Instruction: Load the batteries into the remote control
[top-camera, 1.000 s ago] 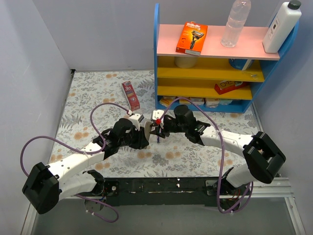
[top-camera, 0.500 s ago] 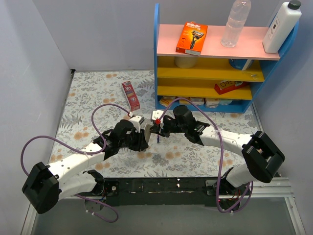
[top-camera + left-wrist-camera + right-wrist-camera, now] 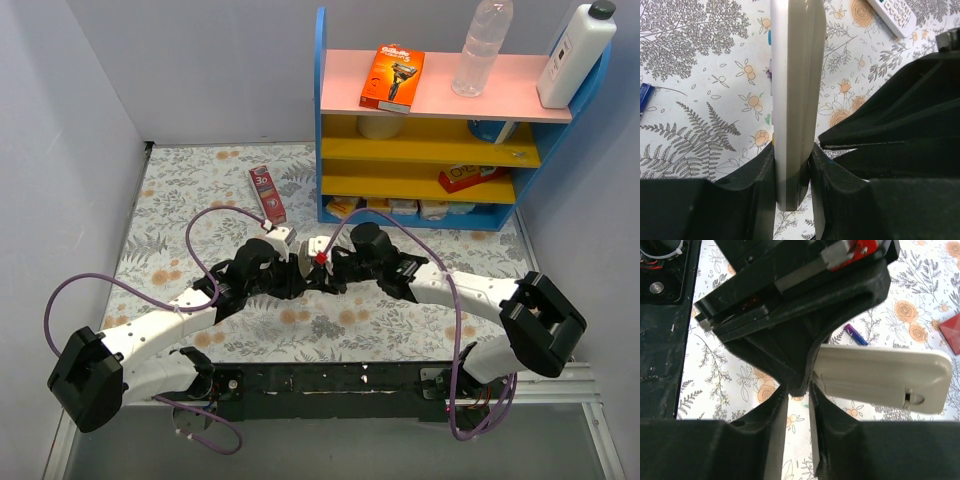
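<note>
My left gripper (image 3: 792, 150) is shut on a grey-white remote control (image 3: 795, 75), held edge-on above the floral table. The right wrist view shows the remote's back (image 3: 885, 375) with a latch notch near its far end. My right gripper (image 3: 799, 387) stands against the gripped end, its jaws a narrow gap apart, the tip of a left finger (image 3: 800, 365) just at that gap. Nothing lies deeper between the right jaws. One dark blue battery (image 3: 855, 334) lies on the table behind the remote. From above, both grippers (image 3: 308, 265) meet mid-table.
The white thing farther off in the left wrist view is my right gripper's camera housing. A red box (image 3: 267, 193) lies at the back. The blue shelf unit (image 3: 430, 140) with a bottle and boxes stands back right. Purple cables loop over both arms.
My right gripper has moved a little toward the front and its jaws have narrowed. The left gripper keeps its hold on the remote and has shifted slightly away.
</note>
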